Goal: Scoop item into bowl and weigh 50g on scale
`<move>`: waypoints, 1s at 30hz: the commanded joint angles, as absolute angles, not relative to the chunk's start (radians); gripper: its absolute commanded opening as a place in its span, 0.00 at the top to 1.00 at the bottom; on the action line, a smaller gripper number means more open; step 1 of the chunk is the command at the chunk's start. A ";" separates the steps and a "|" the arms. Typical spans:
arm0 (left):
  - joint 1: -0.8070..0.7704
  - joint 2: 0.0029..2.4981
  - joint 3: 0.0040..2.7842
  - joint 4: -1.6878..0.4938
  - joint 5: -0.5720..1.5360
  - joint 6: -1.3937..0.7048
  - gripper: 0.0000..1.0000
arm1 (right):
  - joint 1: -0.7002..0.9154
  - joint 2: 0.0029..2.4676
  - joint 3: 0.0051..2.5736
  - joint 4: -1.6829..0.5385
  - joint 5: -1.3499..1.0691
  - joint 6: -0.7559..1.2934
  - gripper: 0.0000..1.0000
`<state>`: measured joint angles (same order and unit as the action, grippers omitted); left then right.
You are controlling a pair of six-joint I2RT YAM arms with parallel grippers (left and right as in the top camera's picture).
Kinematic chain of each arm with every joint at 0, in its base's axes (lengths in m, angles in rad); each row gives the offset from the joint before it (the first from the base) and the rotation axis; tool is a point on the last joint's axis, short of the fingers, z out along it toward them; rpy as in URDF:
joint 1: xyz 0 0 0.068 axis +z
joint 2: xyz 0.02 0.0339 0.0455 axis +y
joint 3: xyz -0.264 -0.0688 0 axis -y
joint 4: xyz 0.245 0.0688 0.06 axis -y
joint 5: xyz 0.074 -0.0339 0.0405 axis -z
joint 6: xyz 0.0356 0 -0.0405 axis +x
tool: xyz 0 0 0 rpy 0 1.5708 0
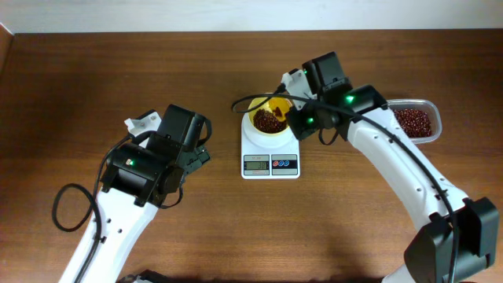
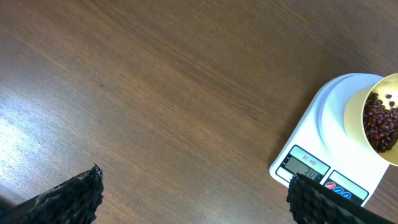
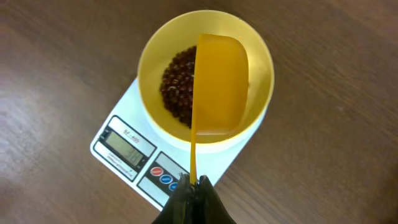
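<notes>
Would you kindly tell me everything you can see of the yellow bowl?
The bowl is small, round and bright yellow, plastic-looking, with a plain rim. It stands upright on the white scale's platform, nearly covering it. Dark red-brown beans lie heaped inside. An orange scoop, pinched in the fingers of the right gripper, is tipped over its middle; whether they touch is unclear.

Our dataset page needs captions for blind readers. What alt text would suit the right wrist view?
The right end effector, shut on the handle of a yellow-orange scoop, holds it over a yellow bowl of red-brown beans. The bowl sits on a white scale on a brown wooden table; its display is too blurred to read.
</notes>
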<state>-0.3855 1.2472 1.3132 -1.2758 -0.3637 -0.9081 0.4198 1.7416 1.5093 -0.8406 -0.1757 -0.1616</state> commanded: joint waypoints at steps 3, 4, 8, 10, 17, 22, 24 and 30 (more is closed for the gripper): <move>-0.381 1.235 1.314 -1.277 -0.373 -0.907 0.01 | 0.425 1.706 1.538 -0.838 -0.074 -0.167 0.96; -0.381 1.235 1.314 -1.277 -0.373 -0.907 0.01 | 0.426 1.706 1.538 -0.838 -0.074 -0.168 0.96; -0.381 1.235 1.314 -1.277 -0.373 -0.907 0.01 | 0.425 1.706 1.538 -0.838 -0.074 -0.168 0.96; -0.381 1.235 1.314 -1.277 -0.373 -0.907 0.01 | 0.425 1.706 1.538 -0.838 -0.074 -0.168 0.96; -0.381 1.235 1.314 -1.277 -0.373 -0.907 0.01 | 0.479 1.706 1.538 -0.823 -0.061 -0.168 0.96; -0.381 1.235 1.314 -1.277 -0.373 -0.907 0.01 | 0.479 1.706 1.538 -0.823 0.006 -0.168 0.96; -0.381 1.235 1.314 -1.277 -0.373 -0.907 0.01 | 0.479 1.706 1.538 -0.823 0.006 -0.168 0.96; -0.381 1.235 1.314 -1.277 -0.373 -0.907 0.01 | 0.479 1.706 1.538 -0.823 0.005 -0.168 0.96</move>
<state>-0.3855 1.2472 1.3132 -1.2758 -0.3637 -0.9081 0.4774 1.7416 1.5093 -0.8265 -0.0143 -0.1642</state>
